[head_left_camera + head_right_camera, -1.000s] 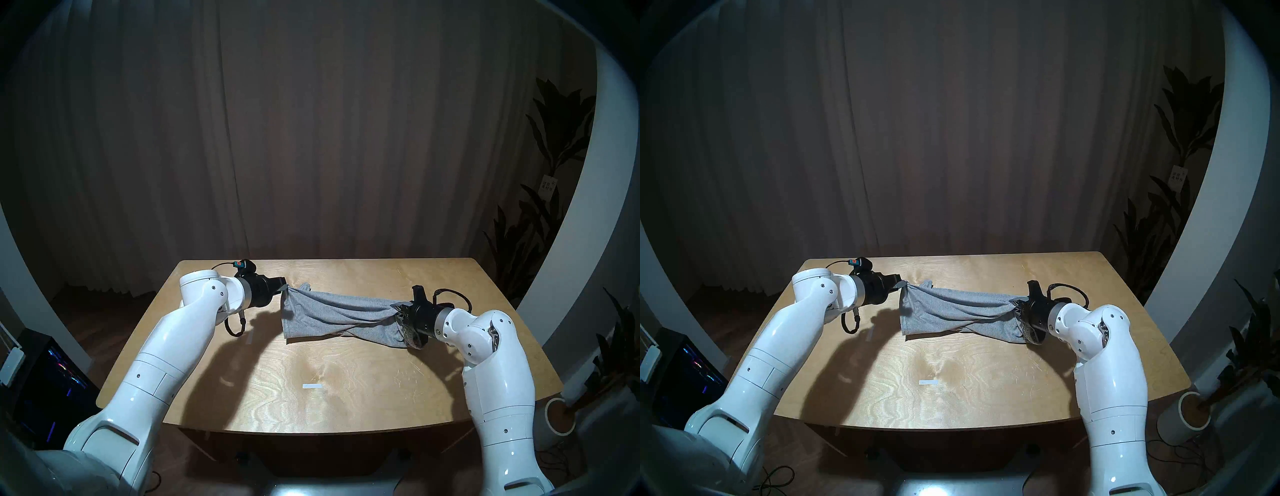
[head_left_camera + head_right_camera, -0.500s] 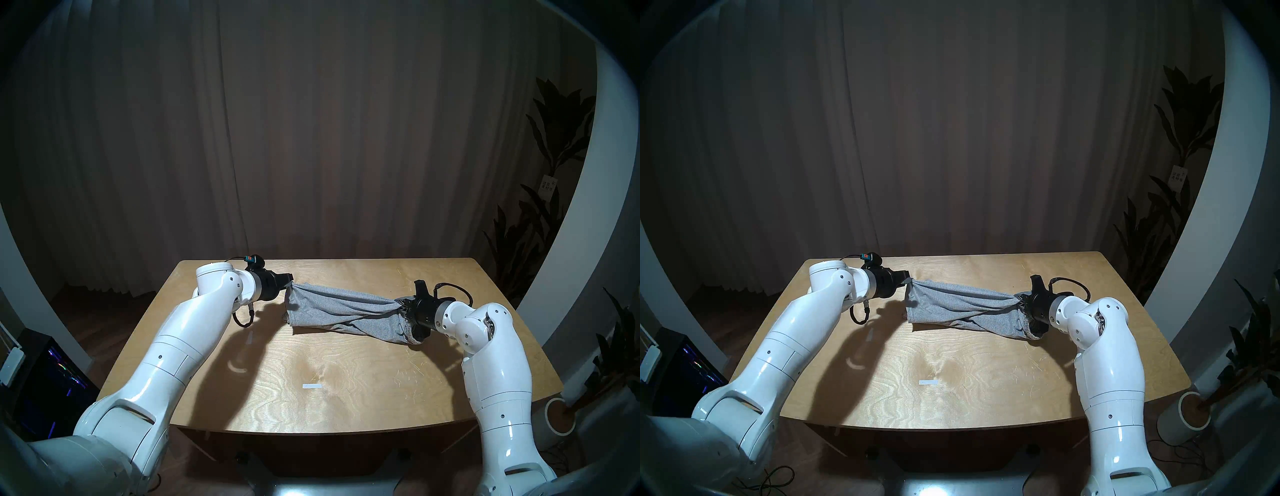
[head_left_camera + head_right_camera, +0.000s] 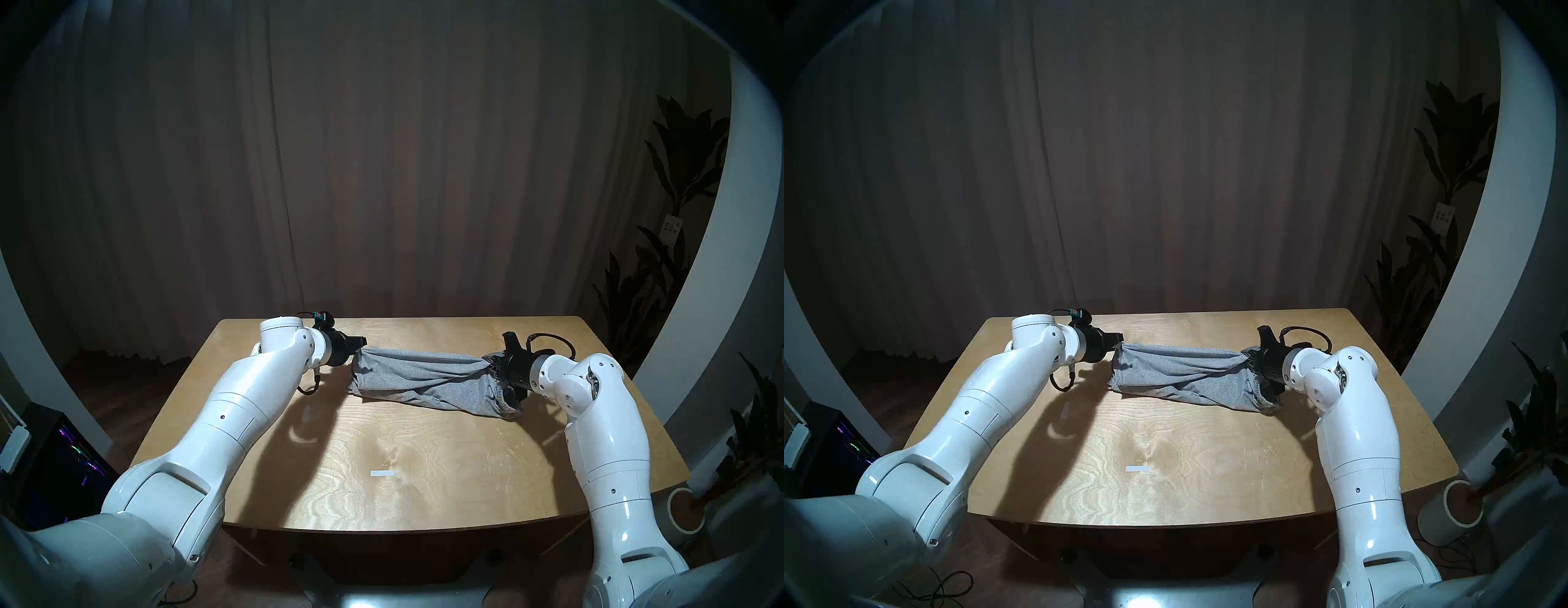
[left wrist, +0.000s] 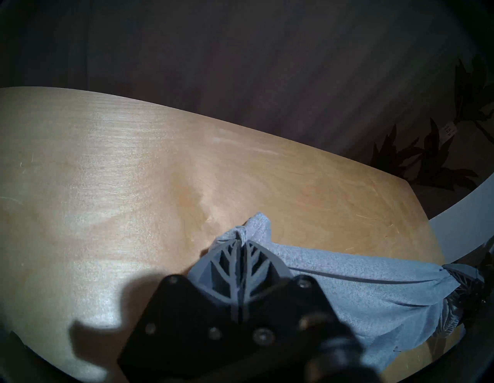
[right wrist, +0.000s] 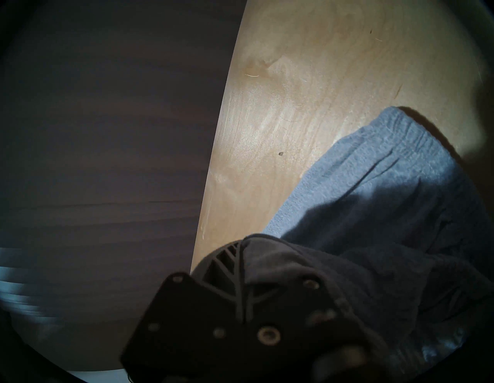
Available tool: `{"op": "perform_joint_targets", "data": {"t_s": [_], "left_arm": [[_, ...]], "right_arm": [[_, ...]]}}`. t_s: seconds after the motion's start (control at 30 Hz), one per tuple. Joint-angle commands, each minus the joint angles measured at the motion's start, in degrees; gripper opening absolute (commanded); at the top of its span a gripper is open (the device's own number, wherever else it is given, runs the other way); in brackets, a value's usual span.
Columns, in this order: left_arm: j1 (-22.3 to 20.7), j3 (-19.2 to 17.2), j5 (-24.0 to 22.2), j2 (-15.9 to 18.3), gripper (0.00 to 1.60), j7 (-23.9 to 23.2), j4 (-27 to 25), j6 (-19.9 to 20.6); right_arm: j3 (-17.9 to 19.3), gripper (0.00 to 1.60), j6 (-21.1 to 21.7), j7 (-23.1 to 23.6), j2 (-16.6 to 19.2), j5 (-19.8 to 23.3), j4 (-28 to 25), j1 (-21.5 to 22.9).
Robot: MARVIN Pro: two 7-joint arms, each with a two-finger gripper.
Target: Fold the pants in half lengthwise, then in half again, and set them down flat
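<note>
The grey pants (image 3: 424, 380) (image 3: 1183, 373) hang stretched between both grippers over the far half of the wooden table (image 3: 424, 467). Their lower folds rest on the wood. My left gripper (image 3: 359, 349) (image 3: 1121, 342) is shut on the hem end; the left wrist view shows cloth (image 4: 347, 288) pinched at my left gripper's tips (image 4: 242, 240). My right gripper (image 3: 492, 361) (image 3: 1248, 356) is shut on the waistband end. In the right wrist view the elastic waistband (image 5: 387, 149) droops onto the table and cloth covers one finger of my right gripper (image 5: 240, 247).
Two small white tape strips lie on the table, one (image 3: 382, 473) near the front middle and one (image 3: 306, 414) under the left forearm. Potted plants (image 3: 679, 254) stand at the right, a curtain (image 3: 382, 170) behind, a dark lit box (image 3: 63, 458) on the floor at left.
Both arms carried the pants towards the table's far edge. The left gripper moved right and the span shortened. The cloth sank lower, with more of it lying on the table.
</note>
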Motion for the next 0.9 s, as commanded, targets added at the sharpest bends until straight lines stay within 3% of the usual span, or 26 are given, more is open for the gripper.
{"op": "perform_joint_targets", "data": {"t_s": [0.0, 0.1, 0.13, 0.2, 0.27, 0.37, 0.43, 0.5, 0.6, 0.73, 0.87], "left_arm": [[-7.15, 1.62, 2.63, -2.33, 0.0, -1.77, 5.58, -1.73], [-7.41, 1.79, 3.46, -2.84, 0.0, -2.12, 6.7, -2.39], [-8.44, 2.62, 4.25, -3.24, 0.14, -2.53, 8.45, -2.71], [-8.65, 2.82, 4.65, -3.47, 0.13, -2.7, 9.14, -3.01], [-9.32, 3.2, 5.24, -3.84, 0.3, -3.36, 10.96, -3.52], [-11.23, 4.41, 6.07, -4.23, 0.35, -4.66, 14.32, -4.08], [-11.96, 4.95, 6.6, -4.39, 0.72, -5.64, 15.71, -4.5], [-13.52, 5.95, 7.19, -4.7, 1.54, -7.5, 18.29, -5.08], [-14.27, 6.96, 7.86, -4.82, 1.56, -8.98, 20.2, -6.03], [-15.87, 8.29, 8.91, -4.82, 1.6, -13.38, 24.33, -8.87], [-16.15, 8.42, 9.08, -3.82, 1.6, -15.76, 23.8, -9.8]], "right_arm": [[-0.71, 0.0, 1.04, 1.44, 1.7, -1.35, 1.87, 3.66], [-1.08, 0.0, 1.31, 1.73, 1.89, -1.81, 2.65, 4.09], [-1.55, 0.0, 1.65, 2.01, 2.0, -2.22, 3.38, 4.39], [-1.76, 0.0, 1.76, 2.24, 2.0, -2.41, 3.8, 4.47], [-2.34, 0.0, 2.09, 2.65, 2.1, -2.91, 4.59, 4.62], [-3.0, 0.0, 2.56, 3.31, 2.13, -3.36, 5.5, 4.91], [-3.35, 0.0, 2.88, 3.83, 2.22, -3.65, 5.91, 5.02], [-3.77, 0.0, 3.24, 4.62, 2.4, -4.12, 6.5, 5.2], [-4.06, 0.01, 3.43, 5.29, 2.51, -4.47, 6.89, 5.19], [-4.61, 0.33, 4.15, 7.27, 2.84, -5.1, 7.63, 4.91], [-4.6, 0.48, 4.97, 7.97, 3.34, -5.06, 6.98, 4.6]]}}
